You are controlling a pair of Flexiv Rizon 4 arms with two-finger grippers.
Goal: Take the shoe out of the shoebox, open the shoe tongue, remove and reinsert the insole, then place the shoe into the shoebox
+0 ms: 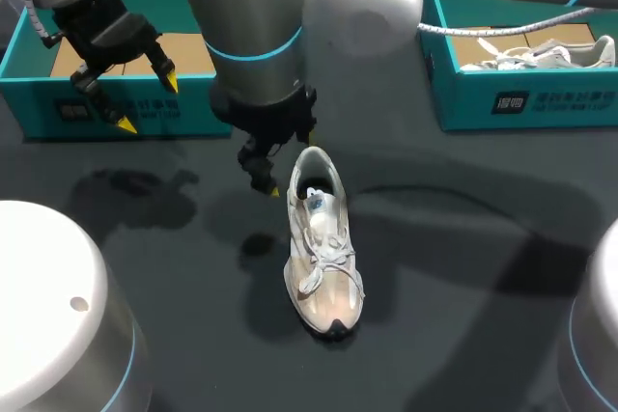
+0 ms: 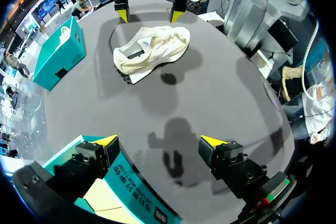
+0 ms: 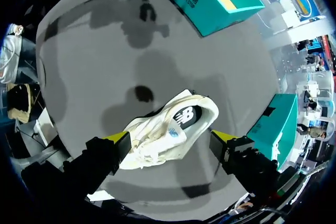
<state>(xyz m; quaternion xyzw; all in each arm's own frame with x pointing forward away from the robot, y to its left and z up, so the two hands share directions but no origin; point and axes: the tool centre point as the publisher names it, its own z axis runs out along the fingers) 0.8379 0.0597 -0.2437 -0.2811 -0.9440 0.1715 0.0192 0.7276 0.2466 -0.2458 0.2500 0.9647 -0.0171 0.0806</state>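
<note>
A cream sneaker (image 1: 323,258) lies on the dark table, heel toward the far side, tongue and laces up. My right gripper (image 1: 290,163), reaching past the middle, hangs at its heel. In the right wrist view the shoe (image 3: 168,129) lies under and between the right gripper's (image 3: 170,137) wide-open fingers. My left gripper (image 1: 147,101) stands open over the front wall of the left teal shoebox (image 1: 106,108), whose tan floor shows. From the left wrist view its own gripper (image 2: 157,141) holds nothing, with the shoe (image 2: 152,51) and the right gripper (image 2: 149,14) far ahead.
A second teal box (image 1: 521,98) at the back right holds another pale shoe (image 1: 541,55) with loose laces. My right arm's thick link (image 1: 251,26) hangs over the table's middle back. Bare dark table surrounds the sneaker.
</note>
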